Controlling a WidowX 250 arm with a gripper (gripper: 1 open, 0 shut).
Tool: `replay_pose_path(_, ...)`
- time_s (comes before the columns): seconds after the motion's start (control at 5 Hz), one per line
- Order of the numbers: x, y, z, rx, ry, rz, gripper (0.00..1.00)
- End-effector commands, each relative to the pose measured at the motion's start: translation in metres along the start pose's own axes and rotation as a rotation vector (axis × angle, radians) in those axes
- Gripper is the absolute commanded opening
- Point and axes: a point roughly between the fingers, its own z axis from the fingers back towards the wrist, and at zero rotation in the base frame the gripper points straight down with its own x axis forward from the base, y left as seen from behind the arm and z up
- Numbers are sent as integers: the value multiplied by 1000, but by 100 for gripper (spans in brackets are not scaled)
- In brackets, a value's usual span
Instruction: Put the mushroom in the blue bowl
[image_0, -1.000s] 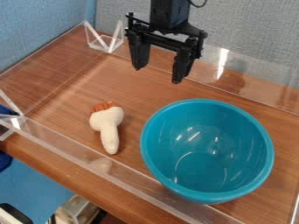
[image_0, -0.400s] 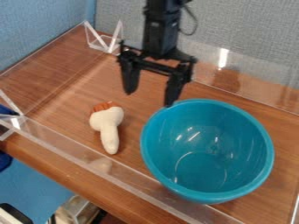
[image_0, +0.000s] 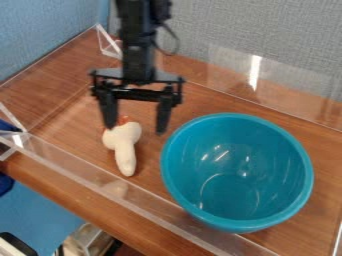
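Open claw hangs above the mushroom

The claw (image_0: 134, 118), its fingers spread wide, hovers over the capped end of the mushroom (image_0: 124, 148), which lies on the wooden surface (image_0: 64, 112), just left of the blue bowl (image_0: 237, 173) in view.

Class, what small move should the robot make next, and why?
Probably lower the hand a little, keeping its fingers spread. They are open around the view of the mushroom's cap end, yet nothing is gripped, and the blue bowl still waits without it. Exact height is hard to judge here.
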Motion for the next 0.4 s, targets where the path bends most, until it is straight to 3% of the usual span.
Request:
replay_pose_path(0.0, -2, 10, 4, -35, -55, 143, 100)
replay_pose_path(0.2, 0, 13, -8, -41, -58, 198, 100)
